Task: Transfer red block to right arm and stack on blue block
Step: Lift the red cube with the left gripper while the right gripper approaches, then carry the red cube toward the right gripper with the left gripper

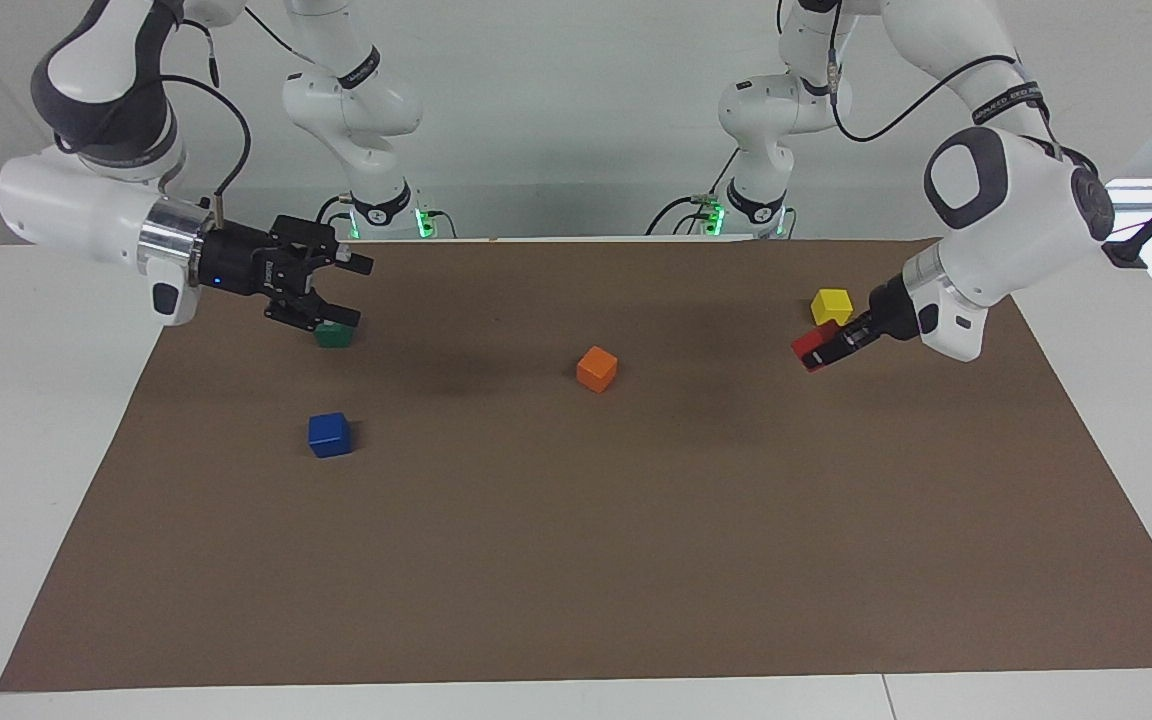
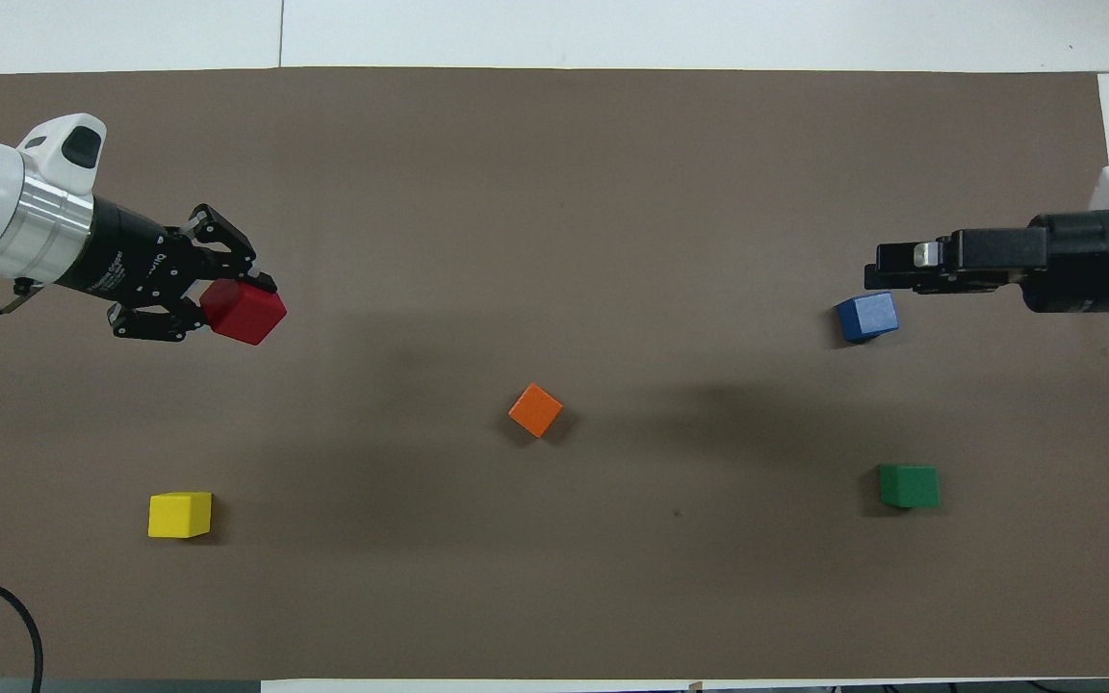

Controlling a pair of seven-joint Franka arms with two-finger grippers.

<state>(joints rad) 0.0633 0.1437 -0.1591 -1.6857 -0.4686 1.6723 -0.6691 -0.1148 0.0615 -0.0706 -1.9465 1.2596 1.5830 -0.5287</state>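
My left gripper [image 1: 822, 350] is shut on the red block [image 1: 808, 343] and holds it in the air over the brown mat [image 1: 576, 560] at the left arm's end of the table; both also show in the overhead view, gripper [image 2: 227, 310] and block [image 2: 248, 313]. The blue block [image 1: 329, 435] sits on the mat at the right arm's end and also shows in the overhead view [image 2: 866, 318]. My right gripper [image 1: 354, 292] is open and empty, raised over the mat close to the blue block, fingers pointing toward the table's middle; it also shows in the overhead view [image 2: 880, 269].
An orange cube [image 1: 596, 369] lies near the mat's middle. A yellow cube [image 1: 831, 305] lies at the left arm's end, nearer to the robots than the spot under the red block. A dark green cube [image 1: 333, 336] lies nearer to the robots than the blue block.
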